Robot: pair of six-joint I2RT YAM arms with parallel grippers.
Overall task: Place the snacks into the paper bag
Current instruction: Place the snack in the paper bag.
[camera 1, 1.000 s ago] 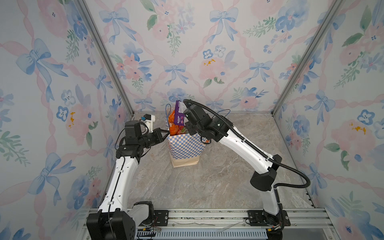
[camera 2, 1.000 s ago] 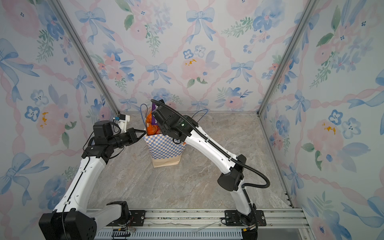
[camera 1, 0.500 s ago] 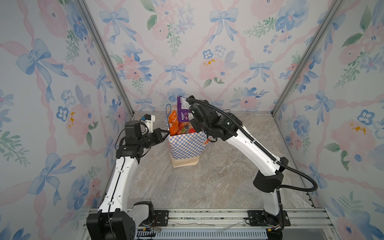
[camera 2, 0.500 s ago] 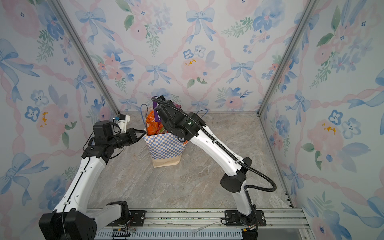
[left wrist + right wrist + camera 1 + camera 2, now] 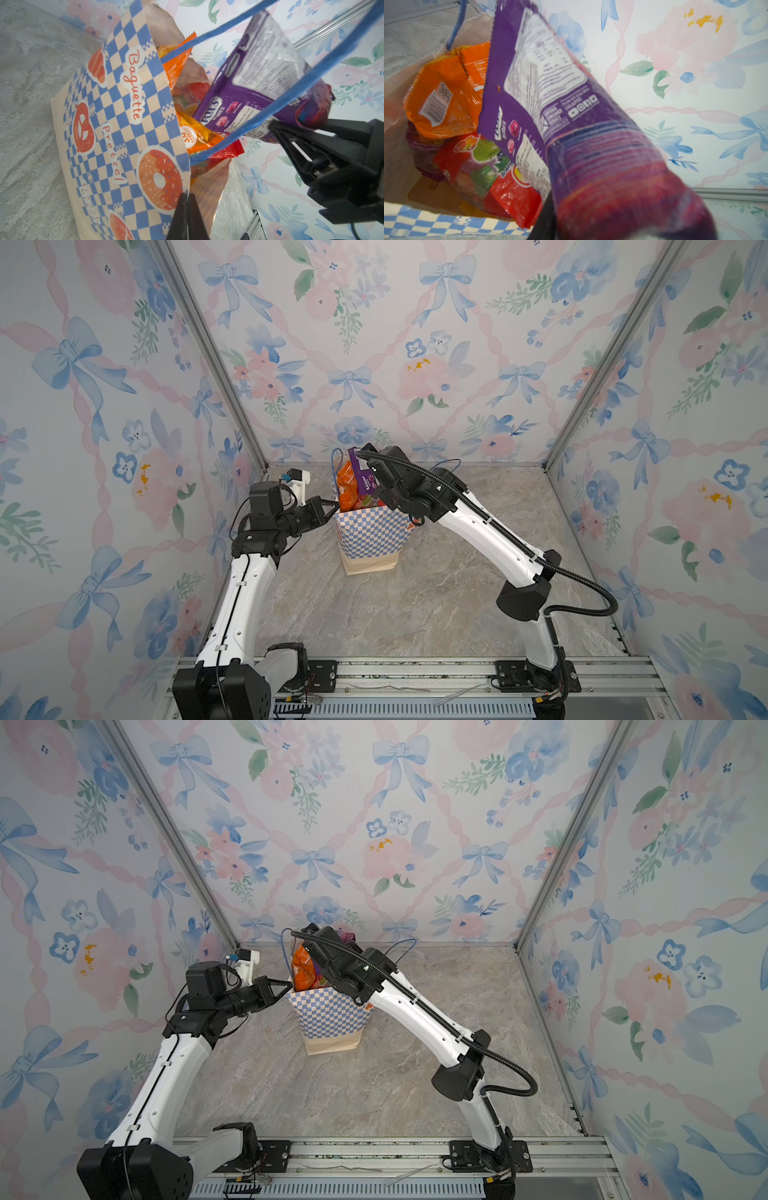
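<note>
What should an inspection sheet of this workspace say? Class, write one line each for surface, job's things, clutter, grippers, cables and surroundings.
Surface: marbled grey tabletop, bare around the bag.
Job's things: checkered paper bag upright; orange pouch and purple Fox's packet stick out of its top; red fruit pack and yellow pack inside.
Clutter: pale strip on the front rail.
Grippers: left gripper shut on the bag's rim; right gripper at the purple packet's end, grip cannot be told.
Cables: black corrugated hose along the right arm; thin black wire behind the left gripper.
Surroundings: floral bow-print walls, metal corner posts.
</note>
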